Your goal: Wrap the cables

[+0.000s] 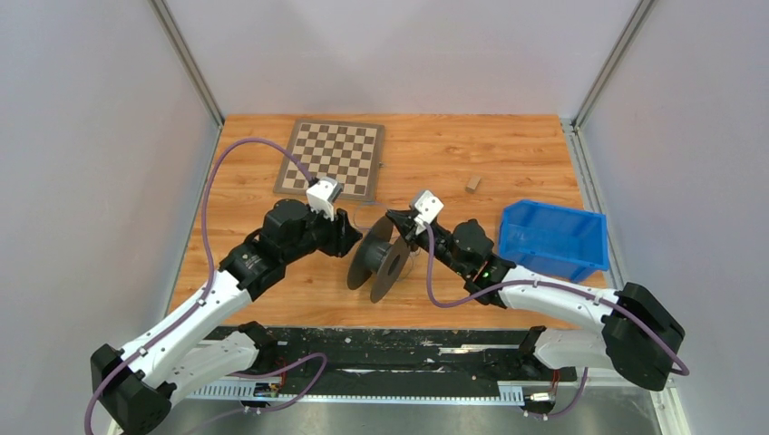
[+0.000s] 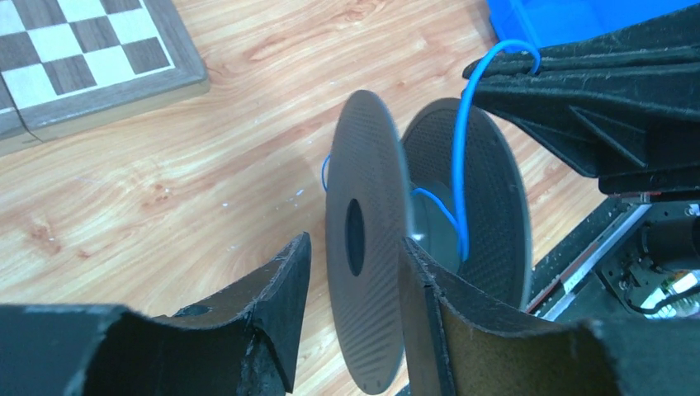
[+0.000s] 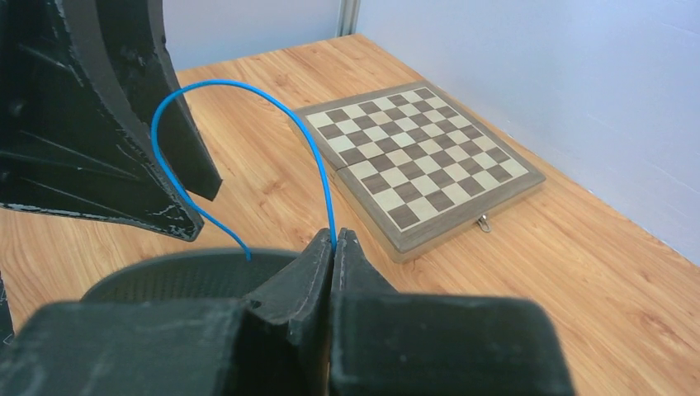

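Wooden tabletop [image 1: 435, 145] between grey walls, two arms meeting at a spool to wind a cable.
At the back, left of centre, lies a chessboard [image 1: 331, 159], close to the work. The left end effector [image 2: 353, 243] is open, one finger on each side of the near flange of the upright black spool [image 1: 376, 263], with a gap showing. It looks placed to steady or turn the reel rather than clamp it. A thin blue cable [image 2: 459, 165] rises from the hub between the flanges and arcs over to the right end effector [image 3: 334, 241], which is closed and pinching it at the fingertips, probably to guide it into the channel under some tension. The slack arc suggests winding is only partly done. A blue bin [image 1: 553, 237] sits at far right.
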